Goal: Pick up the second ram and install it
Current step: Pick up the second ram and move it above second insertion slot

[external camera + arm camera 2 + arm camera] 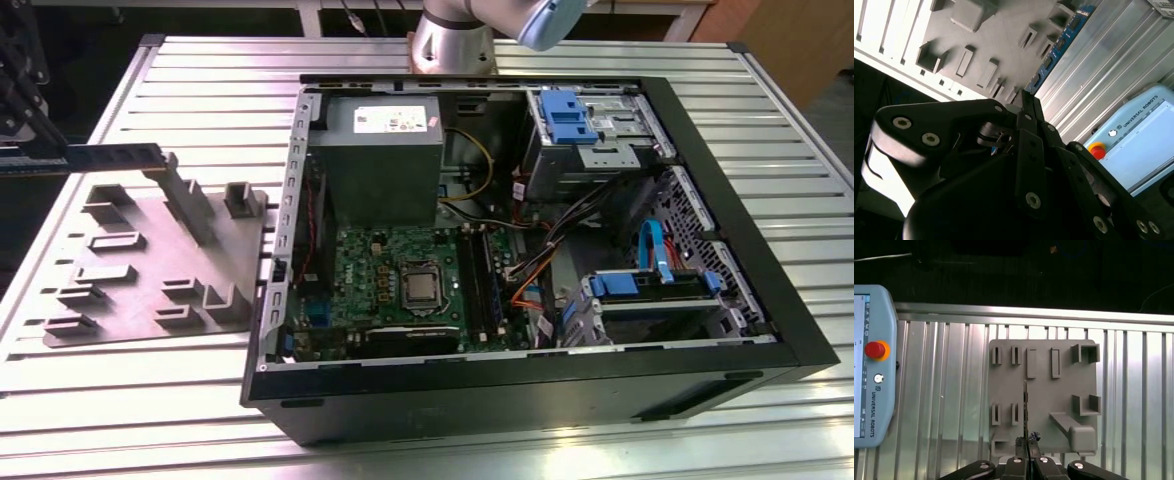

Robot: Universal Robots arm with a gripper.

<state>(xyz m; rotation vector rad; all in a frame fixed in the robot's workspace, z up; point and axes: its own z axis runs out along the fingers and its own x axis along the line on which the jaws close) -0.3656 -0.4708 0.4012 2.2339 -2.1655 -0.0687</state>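
Observation:
The second ram (120, 157) is a narrow bluish-green stick held level in the air above the grey fixture plate (134, 260), at the exterior view's left. My gripper (30, 150) is shut on it near its middle. In the second wrist view the black fingers (1026, 107) pinch the ram (1056, 47), whose blue board and black chips stick out past them. In the first wrist view the ram (1025, 405) shows edge-on over the fixture plate (1044, 390), with the gripper (1026, 450) shut around it. The motherboard (400, 280) lies in the open computer case (534, 390), its black slot rails (485, 285) beside the processor socket.
The case holds a grey power supply (380, 150), a drive cage with blue latches (587, 125), and loose cables (534, 270). The fixture plate carries raised holders (187, 200). A teach pendant (874, 365) lies on the ribbed metal table (134, 400). The arm's base (454, 40) stands behind the case.

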